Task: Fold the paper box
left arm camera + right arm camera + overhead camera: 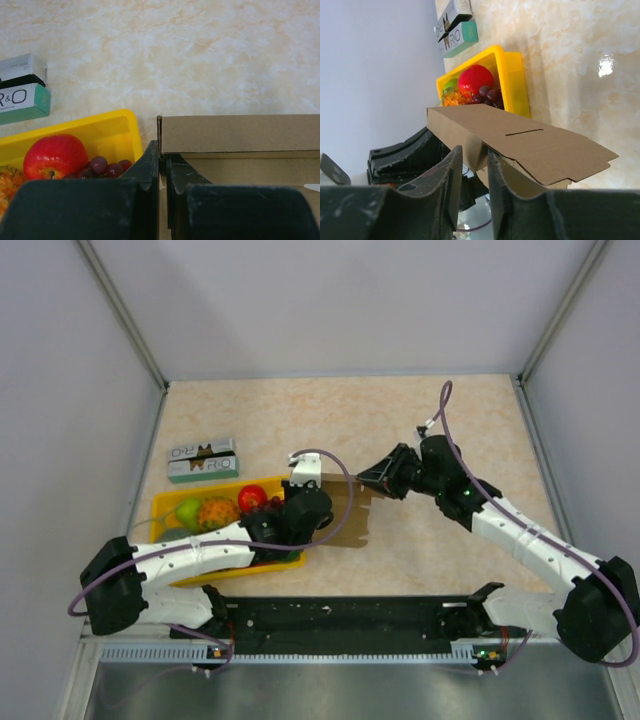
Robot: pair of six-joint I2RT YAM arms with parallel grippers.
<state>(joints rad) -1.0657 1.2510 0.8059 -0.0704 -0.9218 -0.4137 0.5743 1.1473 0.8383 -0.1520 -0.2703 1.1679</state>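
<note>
1. The paper box (352, 512) is found near the centre of the surface (450, 420), half formed, with one long wall raised and a slotted panel lifted clear of the surface.
2. The left hand (161, 155) is seen closed almost completely, with a thin upright cardboard wall of the box pinched between its fingers at the box's 9 o'clock end.
3. The right hand (475, 150) is seen partly closed, and a folded wall of the box fills the narrow gap between its fingers, so it is judged to be gripped at the box's 1 o'clock corner.
4. The box is thus held between both hands, and neither is nearer than the other.
5. In the left wrist view, the raised wall's long axis is laid from 9 to 3 o'clock, straight across the fingers.
6. The yellow tray (165, 505) is set just beside the box at its 9 o'clock, and the printed carton (203, 461) at 10 o'clock, well apart.
</note>
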